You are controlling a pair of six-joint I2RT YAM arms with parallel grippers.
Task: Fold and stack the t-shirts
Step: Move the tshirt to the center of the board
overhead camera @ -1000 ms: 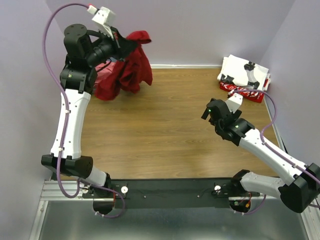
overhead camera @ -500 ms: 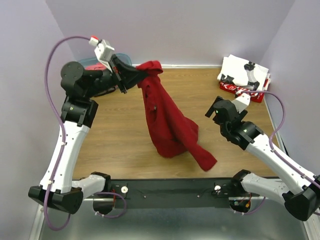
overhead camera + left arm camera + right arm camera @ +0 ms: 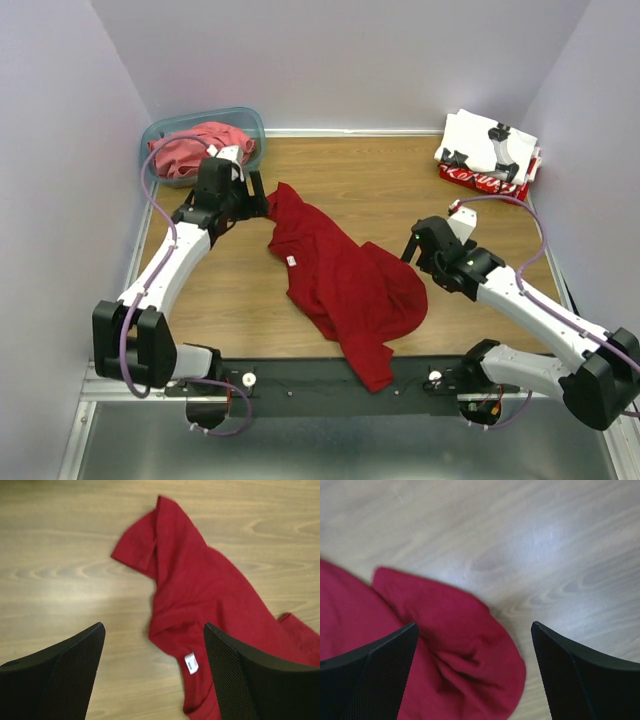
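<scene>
While the deep red t-shirt point(image 3: 340, 280) is lying crumpled in the middle of the table point(image 3: 230, 300), the left gripper point(image 3: 153, 627) is hovering over its far end with the jaws wide apart, gripping nothing. The right gripper point(image 3: 474, 625) is also standing wide and empty, above the shirt's right edge. The coral-red t-shirt point(image 3: 200, 148) is sitting in the teal tub point(image 3: 250, 115). The white t-shirt point(image 3: 490, 140) is resting folded on the lettered red t-shirt point(image 3: 485, 183) at the far right corner.

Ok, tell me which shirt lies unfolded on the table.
The deep red t-shirt, crumpled mid-table; the coral one sits in the teal tub, the white printed one lies folded far right.
</scene>
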